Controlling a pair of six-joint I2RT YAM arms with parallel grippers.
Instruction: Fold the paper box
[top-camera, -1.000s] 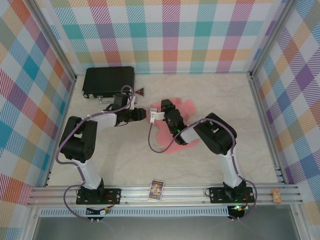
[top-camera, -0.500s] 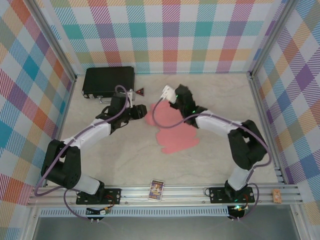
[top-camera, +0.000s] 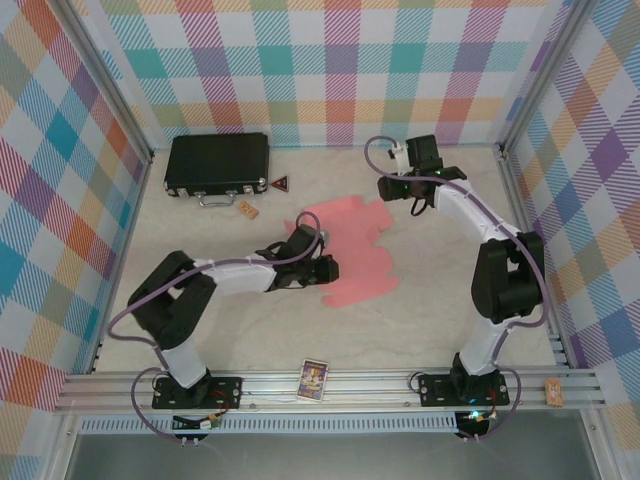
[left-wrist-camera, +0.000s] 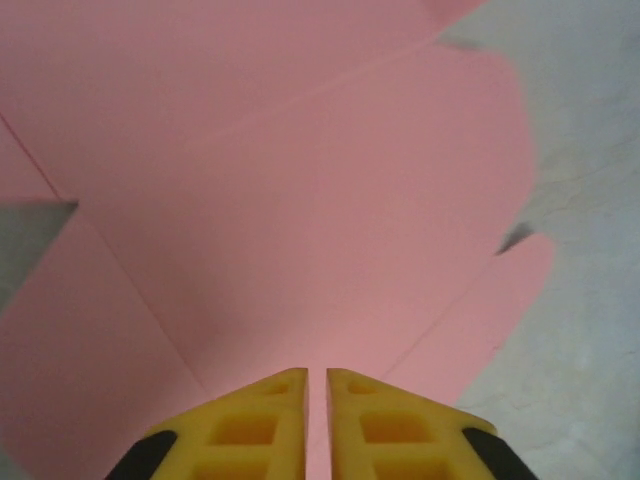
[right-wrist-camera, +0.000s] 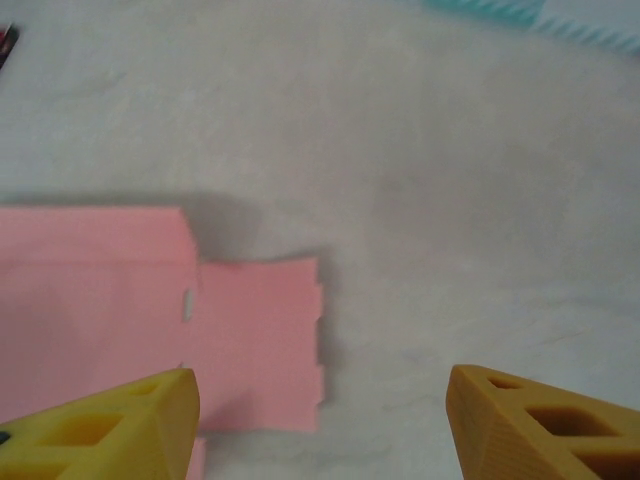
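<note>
The paper box is a flat salmon-pink die-cut sheet with tabs, lying on the table's middle. My left gripper hovers low over the sheet's near-left part. In the left wrist view its yellow jaws stand shut with a hairline gap, and the pink sheet lies flat below them. My right gripper is past the sheet's far-right corner. Its jaws stand wide open over bare table, beside a notched end tab of the sheet.
A black hard case lies at the back left, with a small red triangle and a tan block near it. A card rests on the front rail. Plaid walls close in the left, back and right sides.
My left gripper swung from the sheet's far-left side to its near-left part and closed. My right gripper left the sheet, moved to the back right and opened.
</note>
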